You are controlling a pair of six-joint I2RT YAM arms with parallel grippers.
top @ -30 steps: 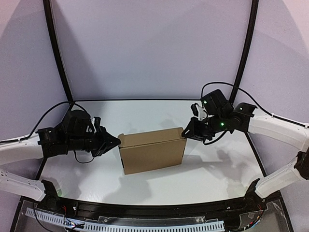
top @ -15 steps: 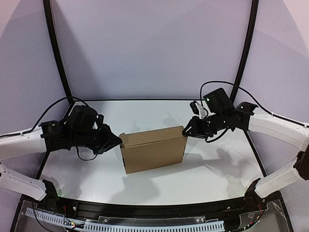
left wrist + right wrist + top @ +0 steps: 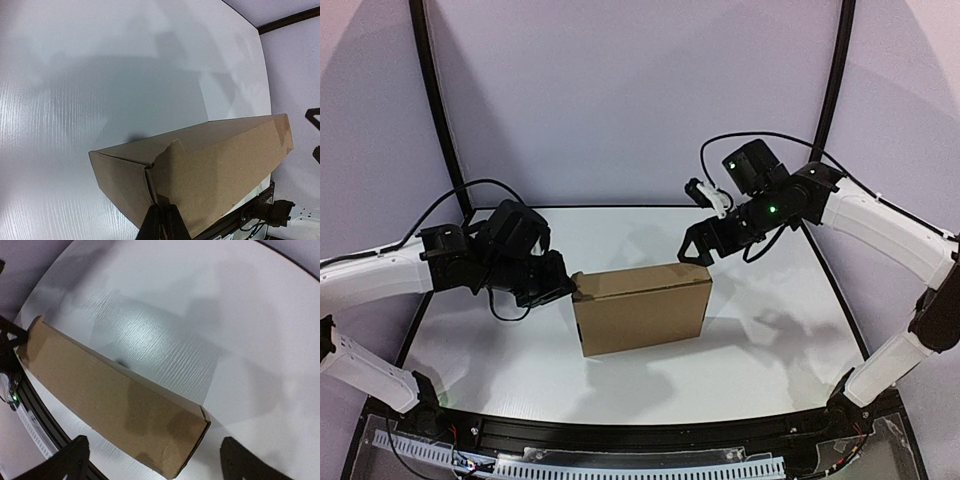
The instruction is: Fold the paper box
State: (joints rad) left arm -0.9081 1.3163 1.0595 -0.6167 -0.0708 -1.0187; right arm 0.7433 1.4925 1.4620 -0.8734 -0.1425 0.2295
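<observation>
The paper box (image 3: 642,310) is a closed brown cardboard mailer standing on its long side in the middle of the white table (image 3: 770,340). My left gripper (image 3: 568,286) is at the box's left end, near the top corner. In the left wrist view this gripper (image 3: 162,220) is shut, pinching the edge of the end flap of the box (image 3: 220,165). My right gripper (image 3: 698,250) hangs open just above and behind the box's right top corner, touching nothing. In the right wrist view its fingers (image 3: 70,460) stand wide on both sides of the right end of the box (image 3: 110,400).
Two black curved posts (image 3: 438,110) rise at the table's back corners before a pale backdrop. A black rail with cabling (image 3: 620,440) runs along the near edge. The right arm's white link (image 3: 880,230) crosses above the table's right side.
My right gripper let go of the box's right top corner, opened wide and rose up and back. The left arm pushed slightly to the right, staying shut at the box's left end.
</observation>
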